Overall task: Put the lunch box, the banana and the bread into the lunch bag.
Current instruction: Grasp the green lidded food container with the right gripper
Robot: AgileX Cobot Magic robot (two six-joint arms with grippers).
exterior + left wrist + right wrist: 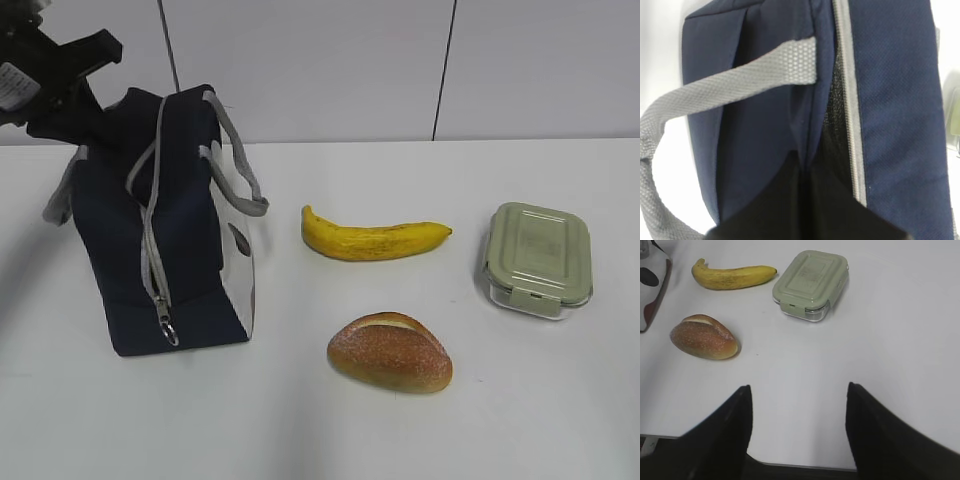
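- White table (560, 420), pale wall panels behind.
- My left gripper (805, 200) pinches the lunch bag (185, 260) rim; fabric may slip.
- My right gripper (797, 435) hangs open, empty.

A lab-like test bench: bare white table (520, 420), plain panelled wall (320, 60) (no furnishings).

Lunch bag (165, 235) at left of counter (300, 430); banana (372, 239) to its right, bread (391, 352) in front of banana, lunch box (538, 258) far right. Left tool at bag's rim.
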